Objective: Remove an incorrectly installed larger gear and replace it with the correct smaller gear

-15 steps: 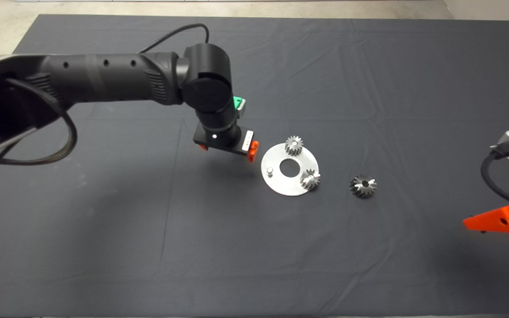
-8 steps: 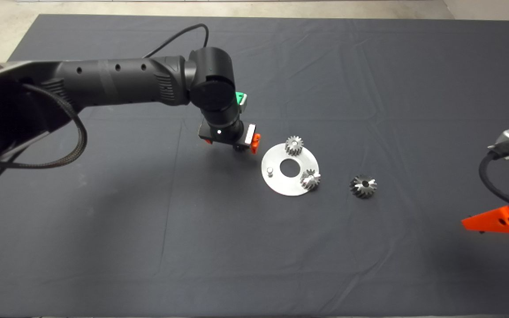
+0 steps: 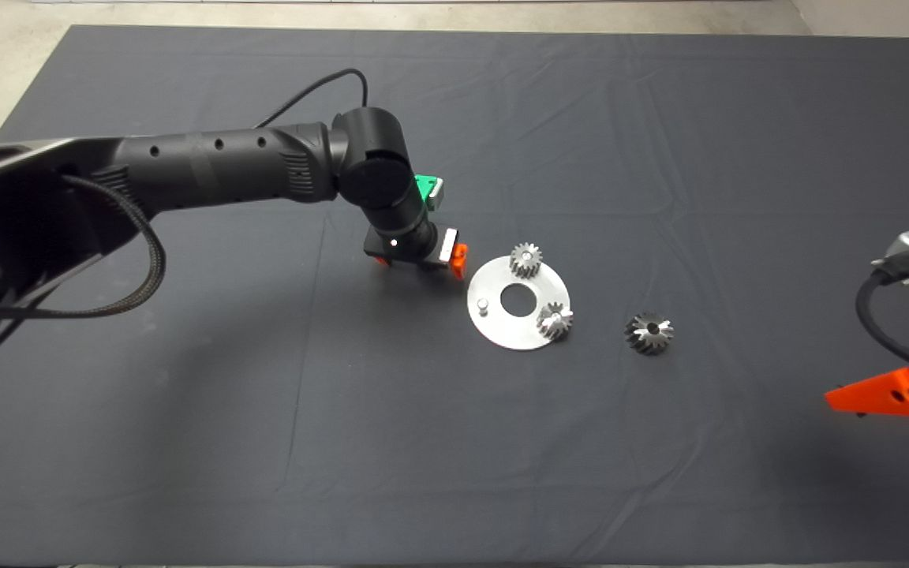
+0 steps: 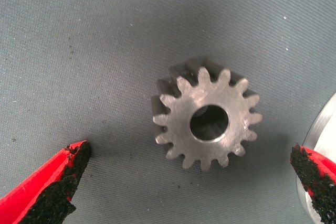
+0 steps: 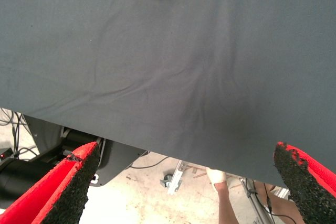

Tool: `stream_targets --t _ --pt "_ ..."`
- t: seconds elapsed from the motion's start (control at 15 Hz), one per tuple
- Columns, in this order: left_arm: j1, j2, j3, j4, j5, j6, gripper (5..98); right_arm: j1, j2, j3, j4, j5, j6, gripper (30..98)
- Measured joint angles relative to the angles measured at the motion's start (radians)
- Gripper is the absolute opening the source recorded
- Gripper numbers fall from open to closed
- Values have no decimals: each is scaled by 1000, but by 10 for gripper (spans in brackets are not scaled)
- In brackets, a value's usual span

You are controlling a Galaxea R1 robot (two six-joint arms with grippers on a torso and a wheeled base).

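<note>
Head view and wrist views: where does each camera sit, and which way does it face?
Head view: above, facing down at the mat; left claw reaches in, right claw waits lower right.
Left wrist view: on that wrist, facing down at the smaller gear between open fingers.
Right wrist view: across the mat toward the floor; open fingers show.
Shared: head and left wrist show the plate.

Silver smaller gear (image 4: pixel 206 118), dark grey larger gear (image 3: pixel 649 332) with shiny-edged teeth, seemingly black mat (image 3: pixel 660 142), red fingers (image 4: pixel 47 179)
</note>
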Motion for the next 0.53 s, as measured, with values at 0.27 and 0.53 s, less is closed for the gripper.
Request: stream_targets --t 0.27,0.53 --pt "-2 12 -14 -4 10 11 983 0 0 0 0 0 2 877" --pt "-5 72 -72 -3 50 54 983 0 0 0 0 0 2 877"
